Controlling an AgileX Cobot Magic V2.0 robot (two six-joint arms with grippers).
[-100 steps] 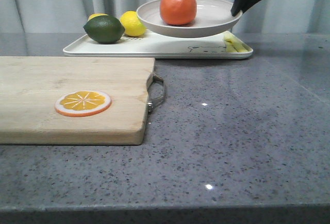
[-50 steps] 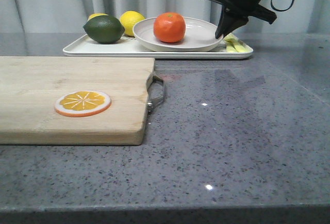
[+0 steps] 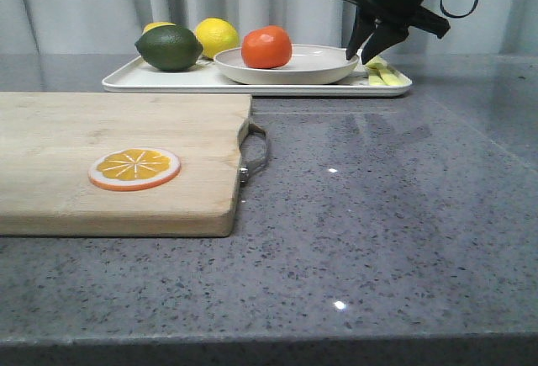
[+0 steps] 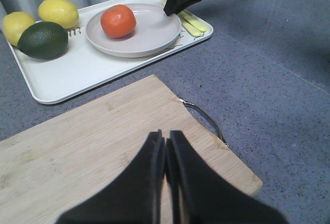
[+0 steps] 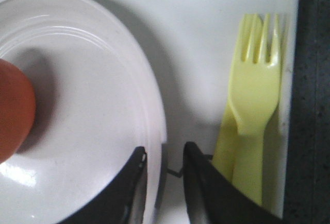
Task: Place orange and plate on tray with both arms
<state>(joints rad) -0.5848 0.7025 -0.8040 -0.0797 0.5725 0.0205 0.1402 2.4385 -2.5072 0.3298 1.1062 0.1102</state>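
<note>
Lowered since the earlier frame, plate (image 3: 287,64) with orange (image 3: 266,47) rests on tray (image 3: 252,80) at bench's far edge; right pincer (image 3: 367,50), narrowly parted, straddles its right rim.

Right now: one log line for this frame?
plate: on tray | orange: on plate | right gripper: open, astride rim | left gripper: shut, over cutting board

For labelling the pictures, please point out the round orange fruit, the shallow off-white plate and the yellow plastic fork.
round orange fruit (image 3: 266,47), front view, middle of its side.
shallow off-white plate (image 4: 149,34), left wrist view, bare inner floor.
yellow plastic fork (image 5: 256,105), right wrist view, neck below tines.
</note>
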